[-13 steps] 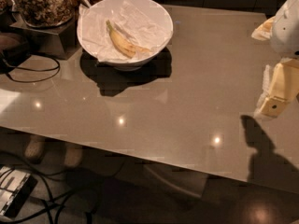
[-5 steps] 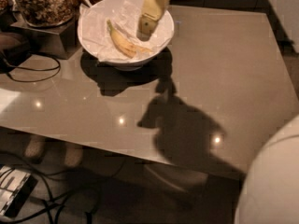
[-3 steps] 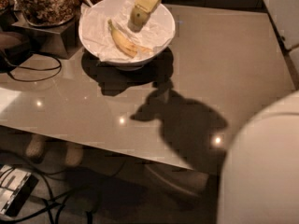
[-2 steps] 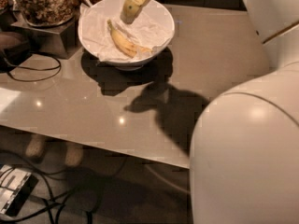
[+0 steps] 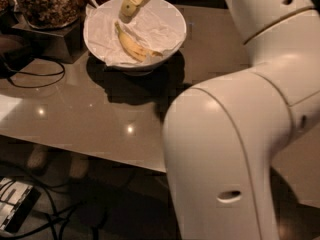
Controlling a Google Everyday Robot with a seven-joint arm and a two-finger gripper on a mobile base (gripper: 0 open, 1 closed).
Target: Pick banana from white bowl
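Note:
The banana (image 5: 131, 45) lies in the white bowl (image 5: 172, 43), on its crumpled white paper lining, running from upper left to lower right. The bowl stands at the back of the grey table, left of centre. My gripper (image 5: 126, 13) hangs over the bowl's far left part, its tip just above the banana's upper end, apart from it. My white arm (image 5: 235, 124) fills the right side of the view.
A glass jar of brown nuts (image 5: 45, 3) stands on a dark block left of the bowl. A black cable (image 5: 35, 79) loops on the table's left. The table's front edge (image 5: 100, 151) runs across the lower left; cables and a device (image 5: 15, 209) lie on the floor.
My gripper came from the table's right side to the bowl, then slid left across it to the banana's upper end. My arm now covers the right of the view.

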